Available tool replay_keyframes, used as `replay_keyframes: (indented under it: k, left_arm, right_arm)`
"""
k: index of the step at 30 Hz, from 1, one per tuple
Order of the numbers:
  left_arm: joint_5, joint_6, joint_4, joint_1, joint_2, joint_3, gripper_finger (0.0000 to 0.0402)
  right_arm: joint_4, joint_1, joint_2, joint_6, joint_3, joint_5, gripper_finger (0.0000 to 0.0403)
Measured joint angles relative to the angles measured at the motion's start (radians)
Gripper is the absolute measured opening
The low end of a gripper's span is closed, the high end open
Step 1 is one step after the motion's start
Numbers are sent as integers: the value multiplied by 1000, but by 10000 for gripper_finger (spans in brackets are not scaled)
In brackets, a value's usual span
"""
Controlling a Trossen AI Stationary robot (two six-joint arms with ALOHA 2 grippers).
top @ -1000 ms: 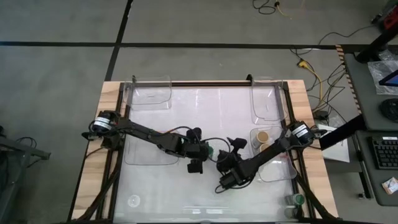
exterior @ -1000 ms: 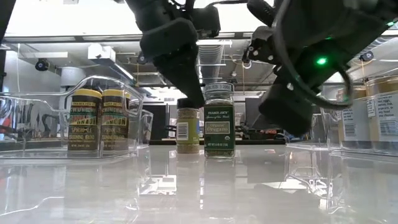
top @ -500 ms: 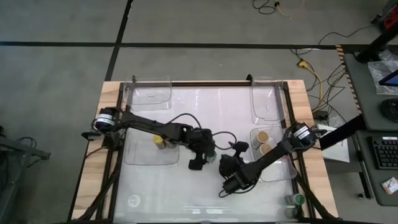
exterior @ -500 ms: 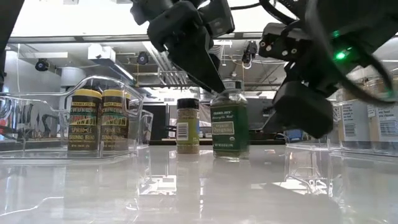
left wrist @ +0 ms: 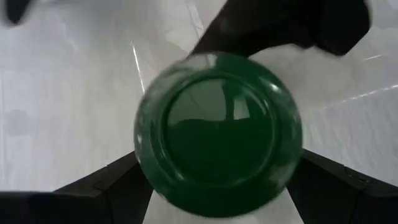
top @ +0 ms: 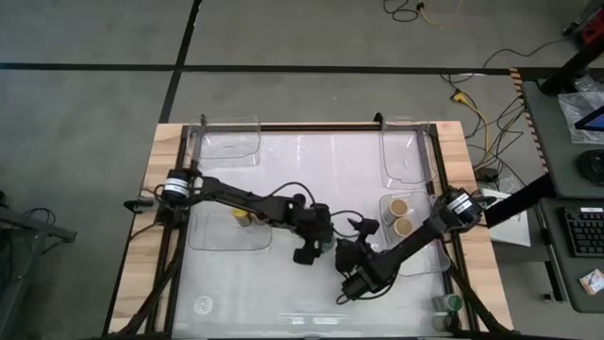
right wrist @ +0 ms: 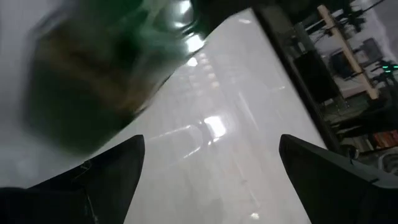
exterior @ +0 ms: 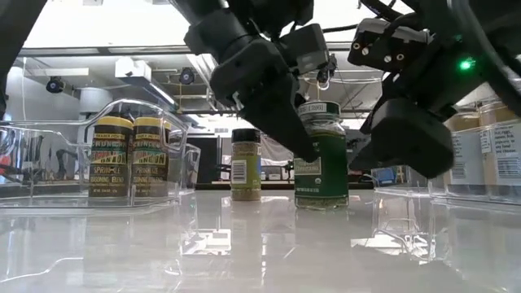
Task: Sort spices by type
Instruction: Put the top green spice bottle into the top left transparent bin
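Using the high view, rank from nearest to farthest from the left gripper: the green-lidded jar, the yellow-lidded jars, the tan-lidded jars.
1. Green-lidded jar: between the left gripper's fingers, mid-table.
2. Yellow-lidded jars: in the left clear tray.
3. Tan-lidded jars: right tray, only slightly farther.

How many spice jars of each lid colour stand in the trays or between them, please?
Yellow-lidded jars: 2
Tan-lidded jars: 2
Black-lidded jar: 1
Green-lidded jar: 1
Total: 6
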Motion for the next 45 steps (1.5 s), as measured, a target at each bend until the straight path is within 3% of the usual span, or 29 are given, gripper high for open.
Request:
replay_keyframes:
  k: [9,19,24,28,34,40,45]
  left_arm:
    - [0,61,-4,-21,10,67,307]
    - [0,77,-36,-15,21,57,307]
    - [0,74,-77,-17,15,69,307]
    - [0,70,-104,-18,12,75,306]
    - [1,46,-163,-26,11,75,306]
    - [0,34,-183,-48,5,74,306]
    - [-18,35,-184,-53,5,74,307]
  right_arm:
    - [-4,-19,0,-4,-2,36,364]
    - [28,-12,-24,25,-1,20,364]
    - [83,-12,-32,-122,0,-234,364]
    - [153,0,-34,-181,0,-322,364]
    - [392,1,-39,-405,0,-310,364]
    - [378,-3,-40,-413,-6,-154,364]
    - [374,-28,-40,-424,-8,-119,364]
